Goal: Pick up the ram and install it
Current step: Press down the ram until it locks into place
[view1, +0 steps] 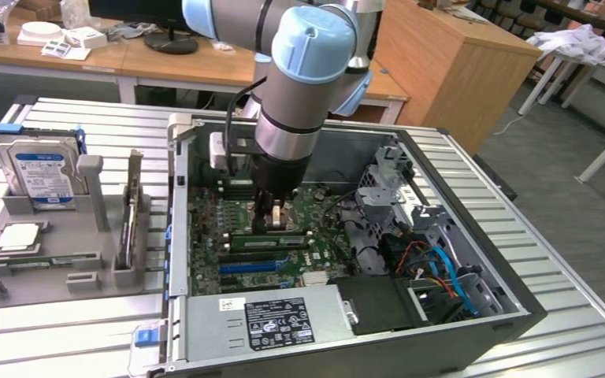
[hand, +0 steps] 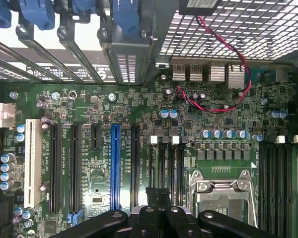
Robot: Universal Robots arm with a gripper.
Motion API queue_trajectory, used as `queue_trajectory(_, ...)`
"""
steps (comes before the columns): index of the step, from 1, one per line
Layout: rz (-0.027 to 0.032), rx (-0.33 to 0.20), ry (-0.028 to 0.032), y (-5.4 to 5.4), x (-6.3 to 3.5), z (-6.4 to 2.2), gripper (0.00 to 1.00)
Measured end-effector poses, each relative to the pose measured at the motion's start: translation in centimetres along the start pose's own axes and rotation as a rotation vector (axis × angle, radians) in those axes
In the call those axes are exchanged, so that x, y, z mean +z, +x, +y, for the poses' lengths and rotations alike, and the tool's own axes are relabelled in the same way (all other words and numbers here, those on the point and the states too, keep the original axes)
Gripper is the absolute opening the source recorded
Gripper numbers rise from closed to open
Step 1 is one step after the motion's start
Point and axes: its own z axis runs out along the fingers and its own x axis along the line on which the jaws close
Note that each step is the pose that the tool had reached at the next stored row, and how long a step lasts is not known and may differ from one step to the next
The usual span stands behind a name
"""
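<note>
Tool (view1: 274, 223) down inside the case (view1: 513, 307), over the middle of the board (view1: 213, 224). Fingers pressed together, nothing seen clamped between them; same in the wrist view (hand: 159, 196), tips closed above the memory slots.

Ram (view1: 271, 240) standing on edge in a slot, just at 6 o'clock of the tool tip in the exterior view. Cannot tell whether tip and ram touch.

Progress, as judged: pick-up done, ram carried off the holder (view1: 61, 276) on the worktop (view1: 61, 331) at 9 o'clock of the case, and placed in its slot. Full seating and latch closure not confirmable here.

Orientation: long axis from 9 to 3 o'clock in the exterior view, parallel to the blue slot (view1: 248, 266) below it; contact edge down, top edge up.
</note>
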Motion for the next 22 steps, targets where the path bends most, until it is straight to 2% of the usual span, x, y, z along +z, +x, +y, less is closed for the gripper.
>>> queue_trajectory(22,-0.0003,0.000,0.0002,0.06,0.86,-0.03,0.11)
